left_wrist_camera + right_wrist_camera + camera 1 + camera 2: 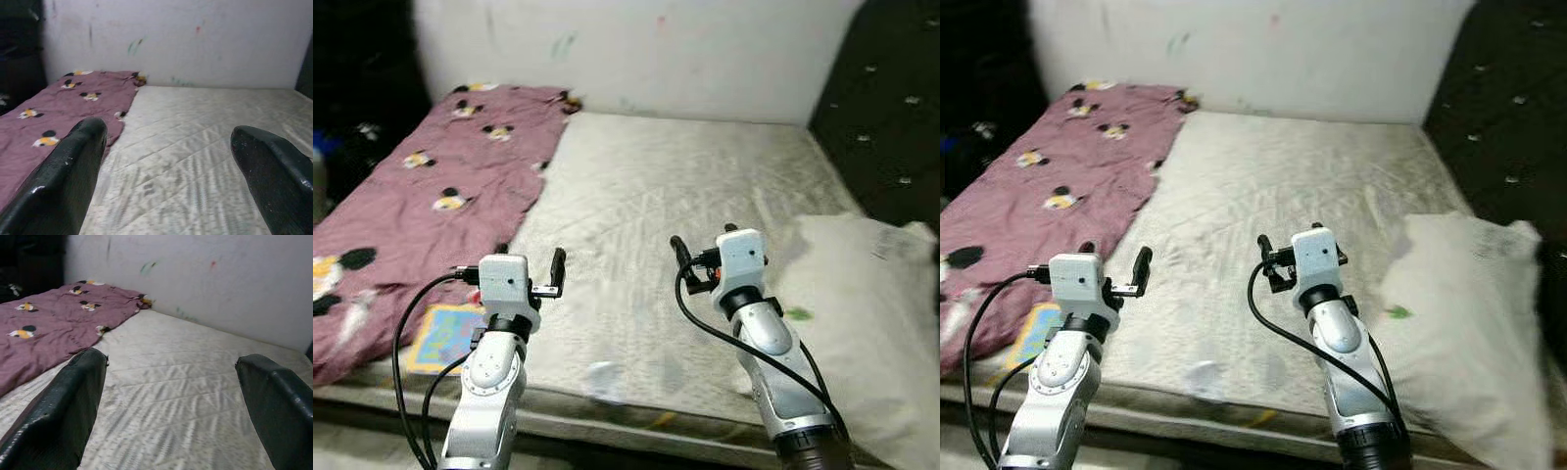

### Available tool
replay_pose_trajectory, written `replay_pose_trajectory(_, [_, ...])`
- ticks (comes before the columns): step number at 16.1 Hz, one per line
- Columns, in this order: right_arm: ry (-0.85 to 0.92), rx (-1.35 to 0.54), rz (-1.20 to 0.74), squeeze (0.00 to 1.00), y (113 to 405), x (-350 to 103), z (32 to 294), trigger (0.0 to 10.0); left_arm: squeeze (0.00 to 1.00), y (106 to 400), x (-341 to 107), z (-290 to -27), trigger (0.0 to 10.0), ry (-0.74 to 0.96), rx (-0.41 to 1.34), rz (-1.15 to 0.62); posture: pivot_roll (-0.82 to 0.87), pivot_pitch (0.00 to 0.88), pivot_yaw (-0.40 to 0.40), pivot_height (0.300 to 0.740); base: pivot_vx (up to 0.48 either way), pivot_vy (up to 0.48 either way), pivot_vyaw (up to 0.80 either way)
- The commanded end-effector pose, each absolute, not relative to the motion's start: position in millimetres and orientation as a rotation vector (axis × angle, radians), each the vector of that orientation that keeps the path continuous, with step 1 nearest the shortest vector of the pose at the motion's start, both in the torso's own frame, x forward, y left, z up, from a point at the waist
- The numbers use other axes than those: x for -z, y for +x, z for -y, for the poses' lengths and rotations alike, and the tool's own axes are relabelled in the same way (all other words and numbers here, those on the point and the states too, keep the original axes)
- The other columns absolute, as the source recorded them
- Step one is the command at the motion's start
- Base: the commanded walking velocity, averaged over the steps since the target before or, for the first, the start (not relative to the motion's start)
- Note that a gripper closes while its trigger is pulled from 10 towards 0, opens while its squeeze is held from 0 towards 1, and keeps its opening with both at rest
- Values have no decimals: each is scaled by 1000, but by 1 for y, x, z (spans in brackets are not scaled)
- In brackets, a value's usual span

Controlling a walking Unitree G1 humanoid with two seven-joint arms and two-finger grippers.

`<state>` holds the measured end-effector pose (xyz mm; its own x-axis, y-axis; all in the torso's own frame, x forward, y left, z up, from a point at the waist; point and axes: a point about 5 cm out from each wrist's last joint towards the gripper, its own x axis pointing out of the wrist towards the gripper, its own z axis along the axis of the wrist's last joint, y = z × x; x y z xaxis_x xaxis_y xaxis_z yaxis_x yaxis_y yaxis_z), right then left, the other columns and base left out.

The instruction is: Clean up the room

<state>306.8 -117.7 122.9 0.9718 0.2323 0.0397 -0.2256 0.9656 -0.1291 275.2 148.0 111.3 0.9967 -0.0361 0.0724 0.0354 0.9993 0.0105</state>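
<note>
Centrally, bare quilted mattress [656,215] wide and flat, left gripper [524,279] and right gripper [705,257] fingers spread over its near edge, crumpled maroon patterned blanket [431,196] at left, soft white pillow [871,304] lower right.

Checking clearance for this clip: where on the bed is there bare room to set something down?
The widest bare patch is the middle of the mattress, bordered by the maroon blanket on the robot's left, the wall behind and the pillow on its right. The near left corner is crowded with blanket and a colourful book. Left tool and right tool hover open above the near edge.
</note>
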Motion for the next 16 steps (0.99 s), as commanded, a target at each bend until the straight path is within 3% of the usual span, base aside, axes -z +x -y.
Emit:
replay_pose_trajectory(1, [-123,-233,49,0,308,-123,115,10000,0,277,-111,-152,10000,21,22,63,-47,0,-11,740,0,480,0])
replay_pose_trajectory(5, [-124,-234,42,0,307,-121,117,10000,0,277,-110,-150,10000,17,31,67,-52,0,-12,740,0,480,0])
replay_pose_trajectory(9, [-119,-240,62,0,312,-125,114,10000,0,276,-112,-149,10000,19,34,84,-48,0,-13,740,0,0,0])
replay_pose_trajectory(13, [-101,-239,58,0,318,-124,110,10000,0,279,-116,-147,10000,-115,69,123,-59,0,6,740,0,0,0])
replay_pose_trajectory(16, [-107,-246,92,0,324,-131,104,10000,0,291,-123,-149,10000,-44,41,140,-73,0,15,740,0,0,-533])
